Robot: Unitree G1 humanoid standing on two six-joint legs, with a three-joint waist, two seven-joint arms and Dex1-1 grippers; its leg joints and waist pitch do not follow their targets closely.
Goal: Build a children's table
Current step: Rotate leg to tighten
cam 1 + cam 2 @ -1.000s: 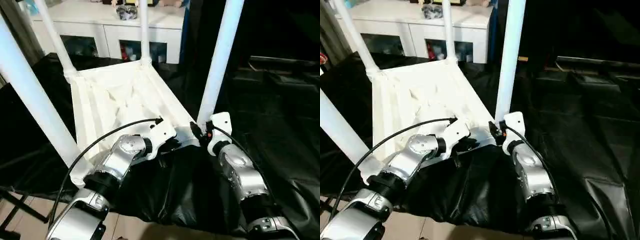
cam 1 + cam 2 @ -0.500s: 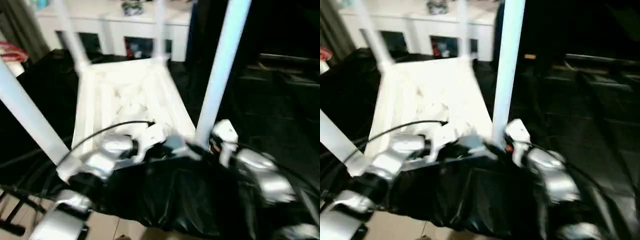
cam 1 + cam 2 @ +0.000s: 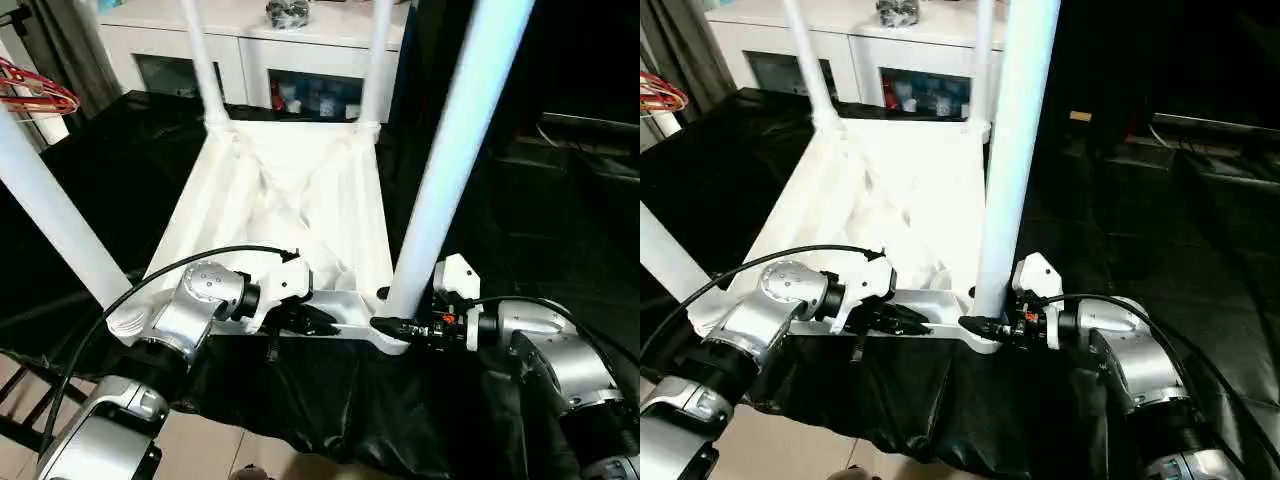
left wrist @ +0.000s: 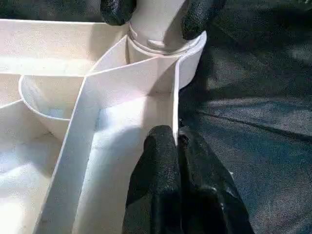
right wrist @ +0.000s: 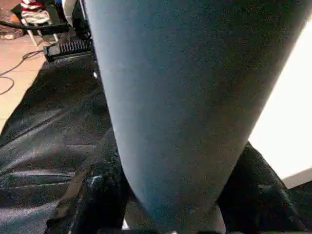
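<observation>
The children's table lies upside down on black sheeting, the ribbed white underside of its top [image 3: 290, 200] facing up and four white legs standing in the corner sockets. My left gripper [image 3: 318, 320] is shut on the near rim of the top, and in the left wrist view its fingertips [image 4: 163, 141] pinch the thin rim wall. My right gripper [image 3: 386, 325] reaches in from the right at the foot of the near right leg [image 3: 450, 170]. Its black fingers [image 4: 117, 7] press on either side of that leg just above the socket.
A white cabinet [image 3: 300, 40] with glass doors stands behind the table. Red wire hangers [image 3: 40, 95] hang at the far left. Black sheeting [image 3: 560, 230] covers the ground to the right, and bare floor [image 3: 200, 450] shows at the near edge. The near left leg [image 3: 50, 210] rises beside my left arm.
The camera has swung, so the whole picture has shifted. My right gripper has turned about the foot of the near right leg. The left gripper keeps its hold on the rim.
</observation>
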